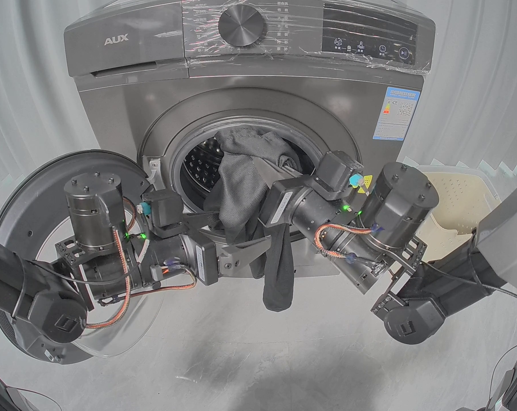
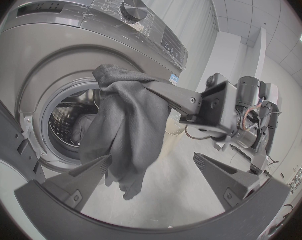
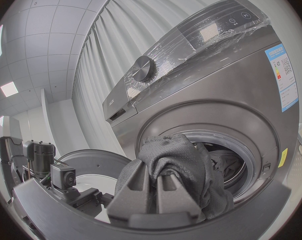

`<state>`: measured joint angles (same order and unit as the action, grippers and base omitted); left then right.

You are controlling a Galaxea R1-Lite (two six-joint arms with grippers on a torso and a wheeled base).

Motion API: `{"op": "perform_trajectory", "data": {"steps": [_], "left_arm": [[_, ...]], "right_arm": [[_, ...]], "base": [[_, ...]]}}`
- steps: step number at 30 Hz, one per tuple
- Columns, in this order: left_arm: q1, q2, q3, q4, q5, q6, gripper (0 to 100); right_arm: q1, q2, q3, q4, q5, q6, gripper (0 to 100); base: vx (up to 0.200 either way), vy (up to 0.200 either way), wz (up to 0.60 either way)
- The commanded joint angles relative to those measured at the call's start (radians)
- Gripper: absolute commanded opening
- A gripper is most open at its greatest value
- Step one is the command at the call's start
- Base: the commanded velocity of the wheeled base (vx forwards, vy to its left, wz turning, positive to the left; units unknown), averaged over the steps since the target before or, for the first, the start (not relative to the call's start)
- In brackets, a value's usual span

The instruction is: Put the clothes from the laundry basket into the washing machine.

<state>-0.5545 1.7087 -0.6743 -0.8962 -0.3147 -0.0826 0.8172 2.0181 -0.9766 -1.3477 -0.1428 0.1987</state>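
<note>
Dark grey garment (image 1: 241, 195) hangs from the R gripper (image 1: 264, 172) in head view, right at the mouth of the washing machine (image 1: 155, 47); its top is bunched at the opening and a long tail droops below the rim. The door (image 1: 53, 184) is swung open on my left, and the cream laundry basket (image 1: 458, 201) is on the right beside the machine. L gripper (image 1: 241, 229) sits low by the hanging cloth. In L wrist view its fingers (image 2: 87, 170) are spread wide apart w/ nothing gripped. The garment (image 2: 131, 117) dangles just ahead of them; can't tell if it touches. Another piece of clothing (image 2: 81, 127) lies inside the drum. In R wrist view the R gripper (image 3: 154, 177) is closed tight on the garment (image 3: 181, 160), which drapes over its fingertips.
</note>
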Motion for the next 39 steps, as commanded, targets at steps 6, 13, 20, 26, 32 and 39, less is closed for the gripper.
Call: {"op": "perform_trajectory", "data": {"steps": [6, 13, 20, 26, 32, 39], "left_arm": [[-0.013, 0.081, -0.022, -0.055, 0.026, 0.0, 100], [-0.019, 0.104, -0.039, -0.121, 0.068, 0.0, 0], [-0.019, 0.117, -0.039, -0.185, 0.068, -0.002, 0], [-0.03, 0.115, -0.007, -0.274, 0.068, -0.002, 0], [-0.059, 0.098, 0.055, -0.303, 0.068, 0.0, 0], [-0.064, 0.097, 0.081, -0.363, 0.068, -0.002, 0]], "right_arm": [[0.003, -0.004, 0.007, -0.004, 0.0, 0.001, 0], [0.003, -0.001, 0.007, -0.005, 0.0, 0.001, 0], [0.005, 0.001, 0.009, -0.007, 0.0, 0.002, 0], [0.007, 0.002, 0.032, -0.007, 0.0, 0.008, 0], [0.014, 0.001, 0.047, -0.008, 0.002, 0.01, 0], [0.017, -0.004, 0.072, -0.028, 0.009, 0.011, 100]], "base": [[0.0, 0.0, 0.0], [0.0, 0.0, 0.0], [0.0, 0.0, 0.0], [0.0, 0.0, 0.0], [0.0, 0.0, 0.0], [0.0, 0.0, 0.0]]}}
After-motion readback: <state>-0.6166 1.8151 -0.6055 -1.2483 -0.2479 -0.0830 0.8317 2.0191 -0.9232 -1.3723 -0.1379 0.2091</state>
